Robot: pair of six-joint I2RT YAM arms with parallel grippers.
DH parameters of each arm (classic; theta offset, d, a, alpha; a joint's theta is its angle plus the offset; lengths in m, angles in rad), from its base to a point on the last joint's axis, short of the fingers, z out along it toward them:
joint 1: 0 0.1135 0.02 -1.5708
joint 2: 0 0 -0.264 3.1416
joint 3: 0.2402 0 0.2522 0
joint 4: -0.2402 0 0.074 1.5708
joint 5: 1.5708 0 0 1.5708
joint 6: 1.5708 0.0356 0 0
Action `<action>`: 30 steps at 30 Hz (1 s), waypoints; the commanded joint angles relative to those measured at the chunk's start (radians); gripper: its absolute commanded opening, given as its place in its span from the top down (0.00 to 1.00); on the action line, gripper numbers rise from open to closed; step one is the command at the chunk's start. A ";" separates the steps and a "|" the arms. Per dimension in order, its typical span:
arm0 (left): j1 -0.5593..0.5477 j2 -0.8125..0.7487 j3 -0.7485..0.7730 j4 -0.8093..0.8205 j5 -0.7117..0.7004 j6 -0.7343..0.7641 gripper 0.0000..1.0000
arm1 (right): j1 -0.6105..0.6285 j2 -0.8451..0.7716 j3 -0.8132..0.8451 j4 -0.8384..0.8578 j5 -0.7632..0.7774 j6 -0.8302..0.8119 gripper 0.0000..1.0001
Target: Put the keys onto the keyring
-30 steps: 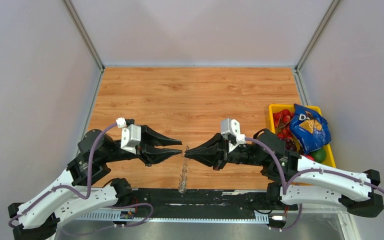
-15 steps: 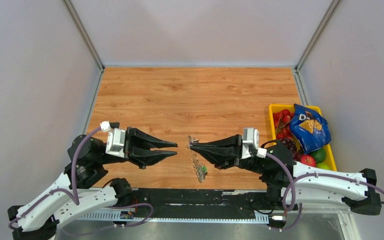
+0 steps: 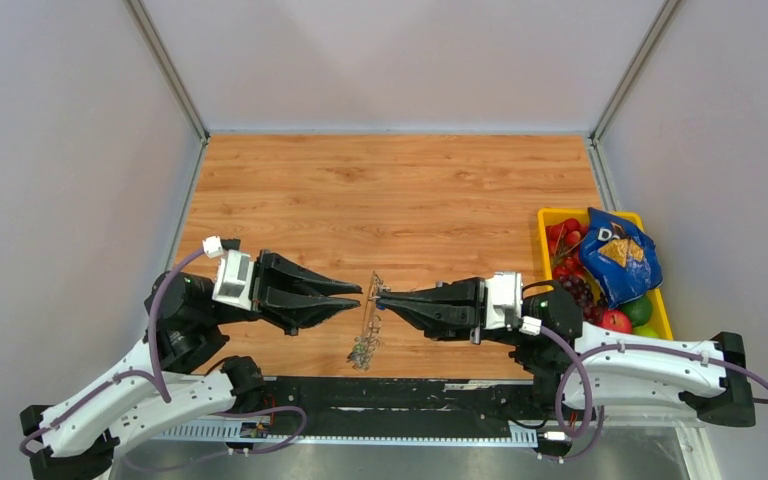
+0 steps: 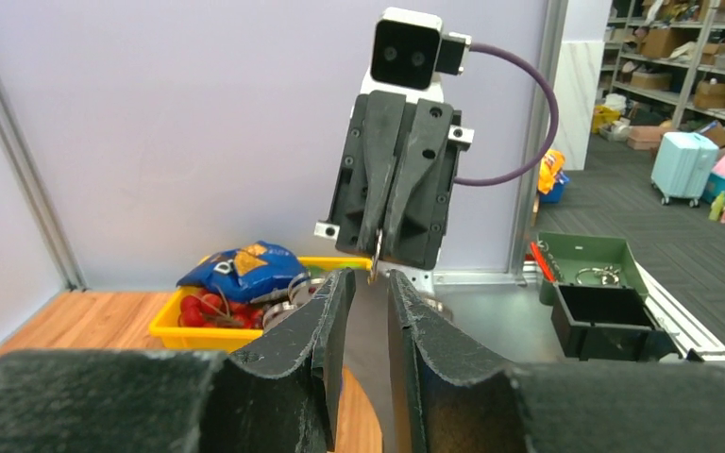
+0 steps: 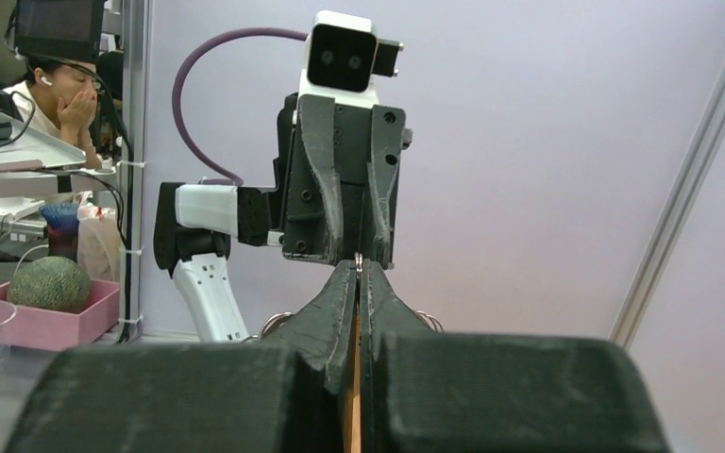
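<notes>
- Nearest, by the front edge of the wooden table (image 3: 390, 200): dangling fringe of small silver keys and chain pieces (image 3: 363, 350), too small to tell apart.
- Hung from the thin silver-grey wire keyring (image 3: 370, 315), pinched tight in the black right gripper (image 3: 380, 296), probably to present the loop.
- Opposite, tip to tip: black left gripper (image 3: 356, 294), jaws narrowly parted, holding nothing.
- Beyond: broad wood for manoeuvring; yellow plastic fruit bin (image 3: 550, 215) well right.

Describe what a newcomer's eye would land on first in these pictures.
Two grippers face tip to tip above the table's near edge: the right gripper pinches the dangling keyring, while the left gripper stands open beside it. At the table's right, a yellow bin holds a blue chip bag and fruit.
</notes>
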State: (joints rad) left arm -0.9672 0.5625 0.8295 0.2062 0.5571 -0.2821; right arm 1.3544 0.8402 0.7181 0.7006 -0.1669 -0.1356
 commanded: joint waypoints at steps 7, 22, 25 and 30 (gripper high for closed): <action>-0.002 0.050 -0.003 0.144 0.081 -0.080 0.73 | 0.009 0.015 0.073 0.073 -0.059 -0.016 1.00; -0.002 0.064 0.006 0.128 0.095 -0.068 0.76 | 0.010 0.045 0.097 0.078 -0.068 -0.018 1.00; -0.002 0.064 0.007 0.127 0.096 -0.065 0.77 | 0.009 0.049 0.101 0.073 -0.068 -0.019 1.00; -0.003 0.057 0.009 0.120 0.092 -0.061 0.79 | 0.009 0.049 0.105 0.066 -0.069 -0.022 1.00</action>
State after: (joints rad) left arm -0.9672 0.6209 0.8272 0.2981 0.6331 -0.3470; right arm 1.3582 0.8944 0.7677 0.7078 -0.2195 -0.1471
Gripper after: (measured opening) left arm 0.220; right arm 0.007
